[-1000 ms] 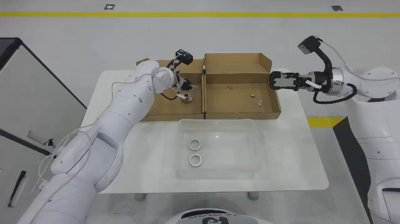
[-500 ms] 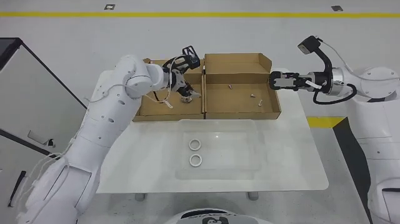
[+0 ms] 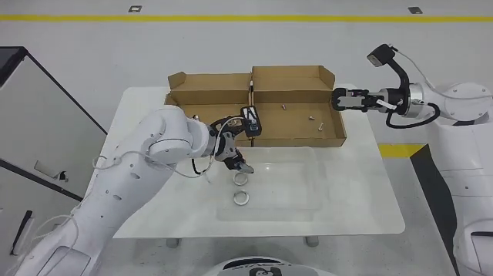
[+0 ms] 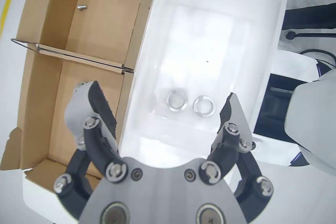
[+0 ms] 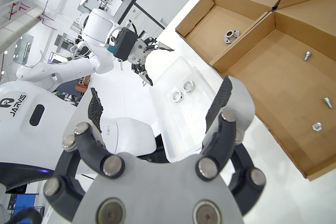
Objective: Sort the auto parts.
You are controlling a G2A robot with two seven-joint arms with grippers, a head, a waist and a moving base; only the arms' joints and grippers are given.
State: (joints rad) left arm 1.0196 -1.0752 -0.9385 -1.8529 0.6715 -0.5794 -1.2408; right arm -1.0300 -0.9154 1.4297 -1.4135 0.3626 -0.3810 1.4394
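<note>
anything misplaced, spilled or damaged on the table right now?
Nothing stands out. The flange sits alone in the left box, three small fasteners in the right box, two rings flat in the clear tray. No spills, boxes intact.

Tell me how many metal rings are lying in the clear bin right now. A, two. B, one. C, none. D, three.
A: two rings lie side by side on the floor of the bin, just below the open left gripper.
</note>
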